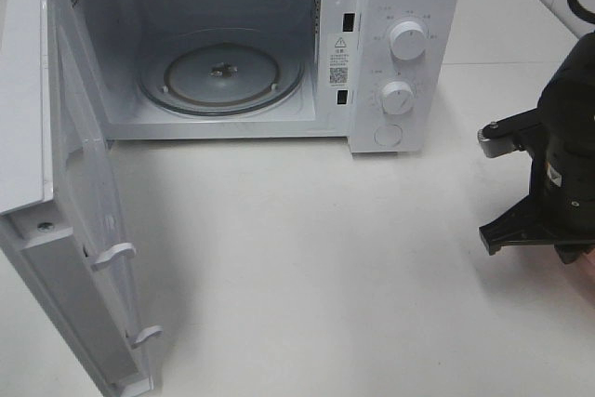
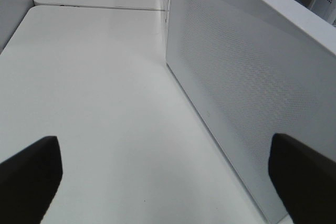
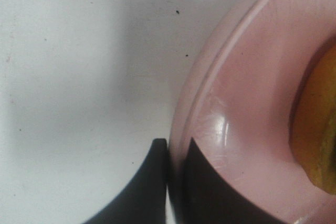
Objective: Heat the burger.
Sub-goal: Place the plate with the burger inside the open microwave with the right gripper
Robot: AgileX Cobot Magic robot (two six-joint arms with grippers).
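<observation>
One microwave (image 1: 400, 6) stands open on the tabletop (image 1: 325, 276), with two knobs (image 1: 407, 41). One pink plate (image 3: 247, 103) holds the burger (image 3: 317, 129), mostly cut off. The right end effector (image 3: 176, 148) pinches the plate's rim; the left end effector (image 2: 168, 177) is wide open, empty

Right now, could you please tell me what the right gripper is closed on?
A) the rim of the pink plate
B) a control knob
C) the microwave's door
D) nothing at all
A: in the right wrist view the right gripper pinches the rim of the pink plate, one finger on each side.
</observation>
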